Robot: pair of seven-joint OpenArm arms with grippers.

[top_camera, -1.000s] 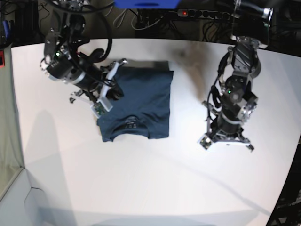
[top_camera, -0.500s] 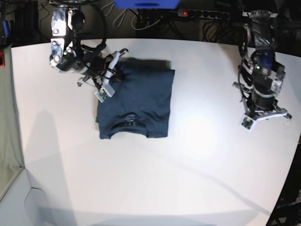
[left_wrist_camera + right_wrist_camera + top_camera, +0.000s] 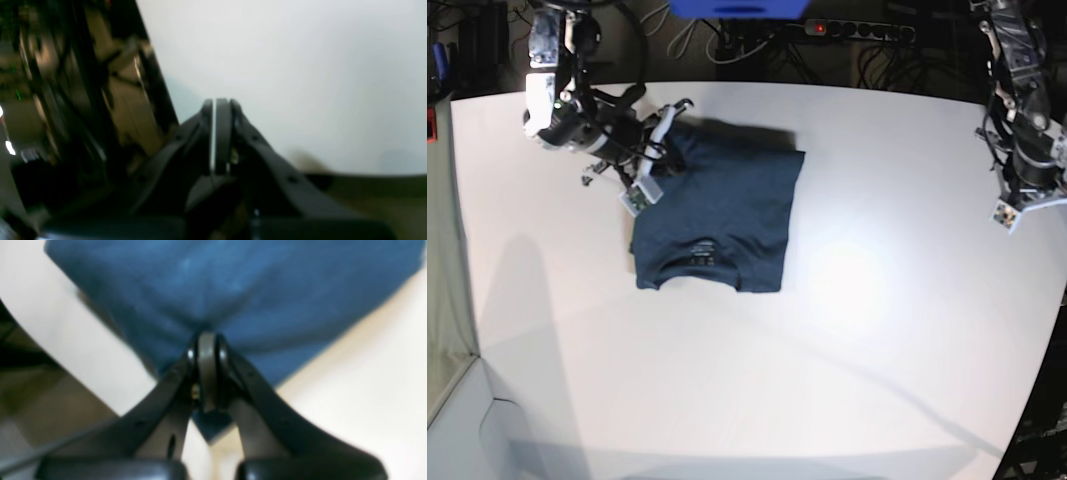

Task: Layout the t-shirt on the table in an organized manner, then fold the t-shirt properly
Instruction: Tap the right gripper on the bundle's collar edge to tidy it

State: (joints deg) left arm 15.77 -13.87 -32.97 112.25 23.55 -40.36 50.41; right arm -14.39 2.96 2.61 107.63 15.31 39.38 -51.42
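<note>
- t-shirt [image 3: 717, 212] lies folded into a compact rectangle on the table [image 3: 807, 350], upper-left part of base view, collar end toward the near edge
- right gripper [image 3: 670, 142] sits at the shirt's far-left corner; wrist view shows jaws pressed together with navy cloth lying below the tips, so it is not holding the t-shirt [image 3: 233, 290]
- left gripper [image 3: 1027, 205] is well apart from the shirt, at the table's right edge in base view
- left wrist view: left gripper [image 3: 218, 110] jaws pressed together, nothing between them, only bare white table [image 3: 300, 66] beyond
- both wrist views blurred
</note>
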